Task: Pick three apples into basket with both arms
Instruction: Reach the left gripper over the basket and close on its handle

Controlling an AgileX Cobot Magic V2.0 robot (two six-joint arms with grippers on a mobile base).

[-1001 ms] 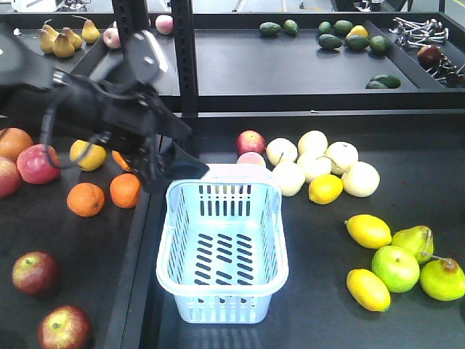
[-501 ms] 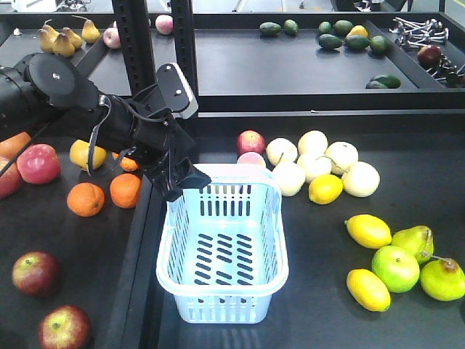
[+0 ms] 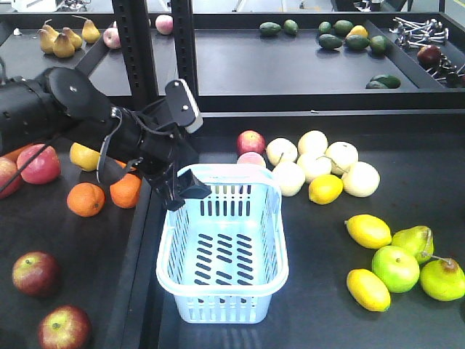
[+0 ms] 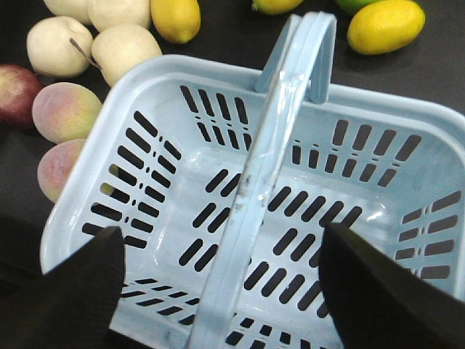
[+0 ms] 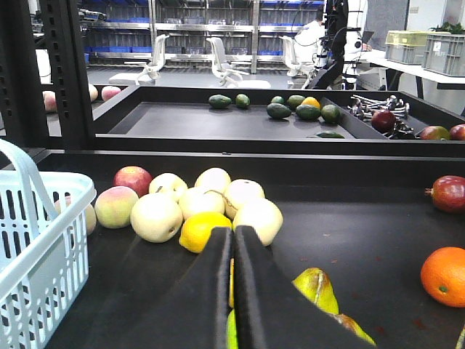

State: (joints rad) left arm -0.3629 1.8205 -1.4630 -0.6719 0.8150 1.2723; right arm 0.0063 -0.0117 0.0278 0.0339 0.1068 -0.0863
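1. Apples decide the coming move. A dark red apple and, closer to us, a second dark red apple lie on the left counter section, near each other but not touching.
2. Our left claw hangs over the rear left corner of the basket. Its fingers are spread wide and hold nothing, and only the raised loop handle passes between them. The basket is empty.
3. From that claw both apples lie leftward and toward us, well apart from it, across the raised divider between the counter sections. They are near round, so we judge no long axis governs the approach.
4. Our right claw is pressed together on nothing. It sits low over the right counter section with a lemon ahead. We judge the left arm much the nearer to those two apples.
5. A red apple sits behind the basket, touching a pink peach-like fruit. It may be the third, but we cannot tell its shade for certain.
6. Two oranges lie just beside the left arm, and brighter pink-red apples lie further left. The oranges are the wrong fruit and should be skirted. The upright handle could also snag a finger on withdrawal.
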